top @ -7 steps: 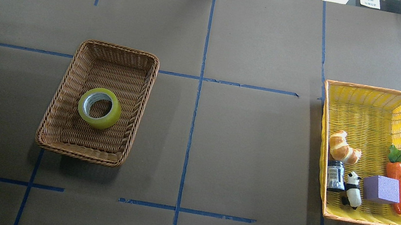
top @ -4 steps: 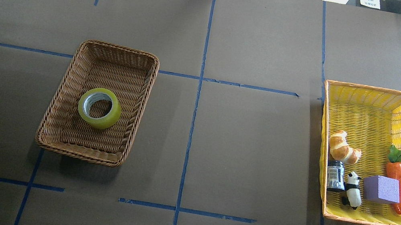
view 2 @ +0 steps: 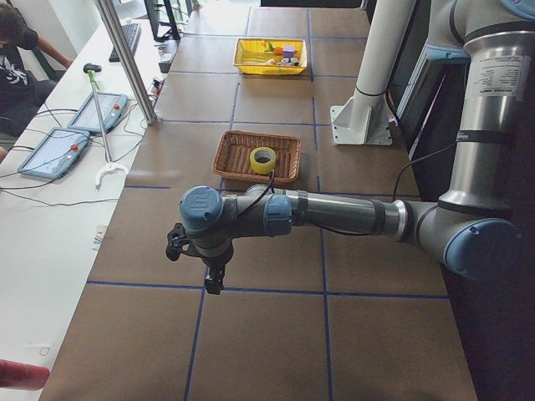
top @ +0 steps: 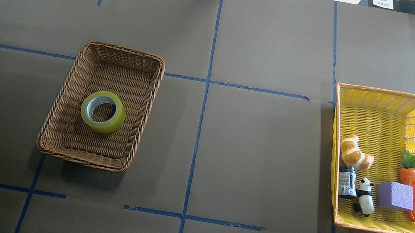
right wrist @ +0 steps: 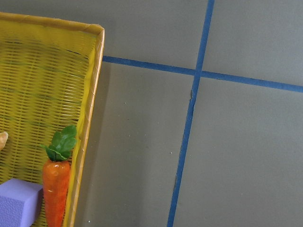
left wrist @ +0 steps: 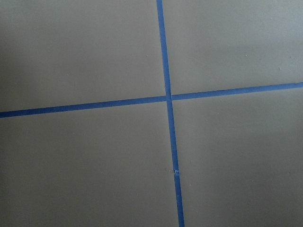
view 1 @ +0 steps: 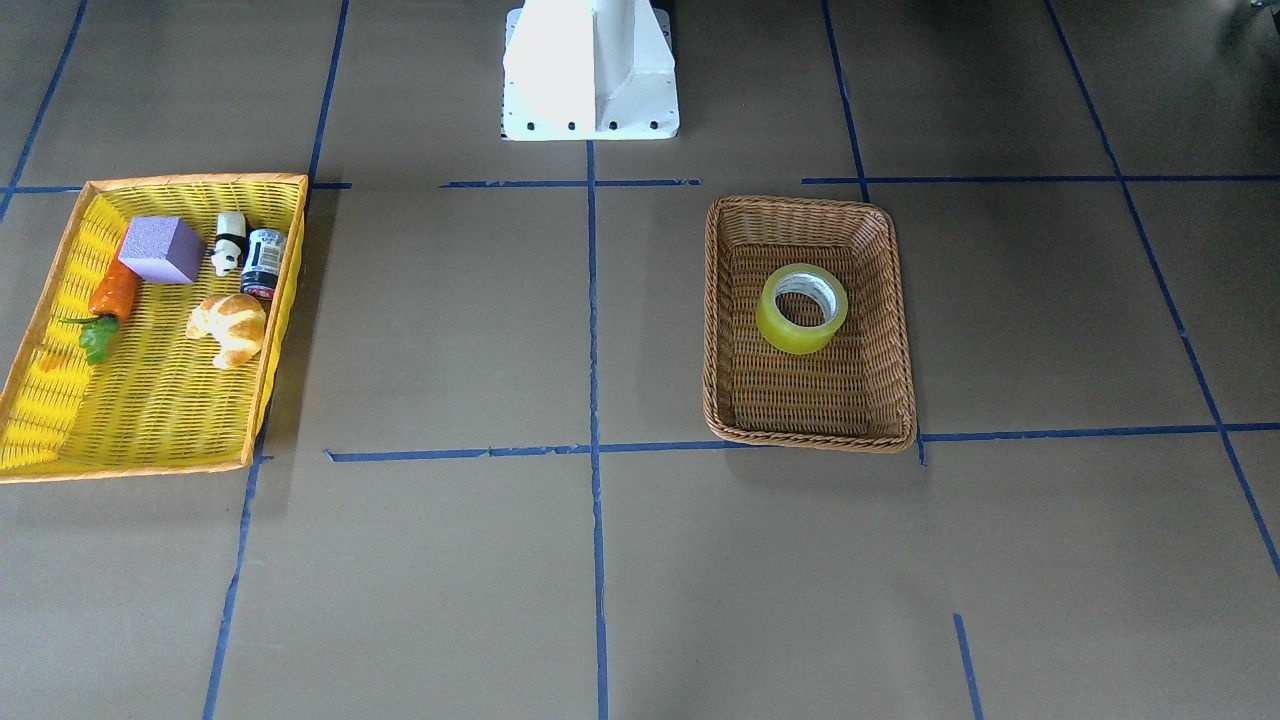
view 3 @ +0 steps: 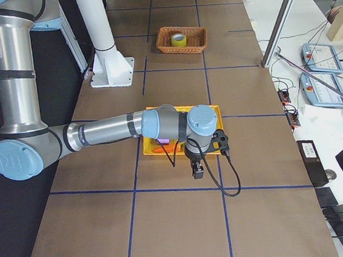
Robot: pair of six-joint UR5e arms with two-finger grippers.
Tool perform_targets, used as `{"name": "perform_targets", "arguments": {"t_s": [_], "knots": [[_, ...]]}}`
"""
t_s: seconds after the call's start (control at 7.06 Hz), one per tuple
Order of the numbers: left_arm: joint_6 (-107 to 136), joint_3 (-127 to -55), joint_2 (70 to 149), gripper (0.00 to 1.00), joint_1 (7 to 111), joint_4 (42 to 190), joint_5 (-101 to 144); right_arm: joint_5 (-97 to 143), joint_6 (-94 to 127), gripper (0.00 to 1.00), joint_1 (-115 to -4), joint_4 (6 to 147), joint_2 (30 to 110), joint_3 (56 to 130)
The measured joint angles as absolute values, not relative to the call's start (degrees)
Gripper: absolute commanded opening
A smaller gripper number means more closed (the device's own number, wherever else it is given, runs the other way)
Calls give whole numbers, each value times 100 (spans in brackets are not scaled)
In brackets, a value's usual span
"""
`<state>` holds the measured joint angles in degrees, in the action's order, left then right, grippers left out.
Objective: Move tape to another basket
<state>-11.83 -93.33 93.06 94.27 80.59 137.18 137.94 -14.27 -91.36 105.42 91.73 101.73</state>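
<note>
Tape (top: 103, 111), glossy translucent-yellow ring, flat in rectangular woven wicker basket (top: 63, 106)

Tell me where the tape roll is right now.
In the overhead view the tape lies flat in the brown wicker basket on the view's left half, far from the yellow basket on the right.

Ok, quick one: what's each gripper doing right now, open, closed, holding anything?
Left gripper: open or closed, cannot tell, side view only; holding nothing; the tape lies in the basket, unheld.
Right gripper: open or closed, cannot tell, side view only; holding nothing.
</note>
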Motion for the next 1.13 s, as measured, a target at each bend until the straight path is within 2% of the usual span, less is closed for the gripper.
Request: {"name": "perform_targets", "arguments": {"t_s": [0.57, 1.13], "knots": [[-1196, -9931, 8924, 100, 9401, 8141, 13742, 13811, -1378, 100, -9132, 10532, 9312, 10319], [-1235, -9913, 8645, 100, 9360, 8710, 13744, 13795, -1293, 100, -9008, 10533, 9341, 10426]]}}
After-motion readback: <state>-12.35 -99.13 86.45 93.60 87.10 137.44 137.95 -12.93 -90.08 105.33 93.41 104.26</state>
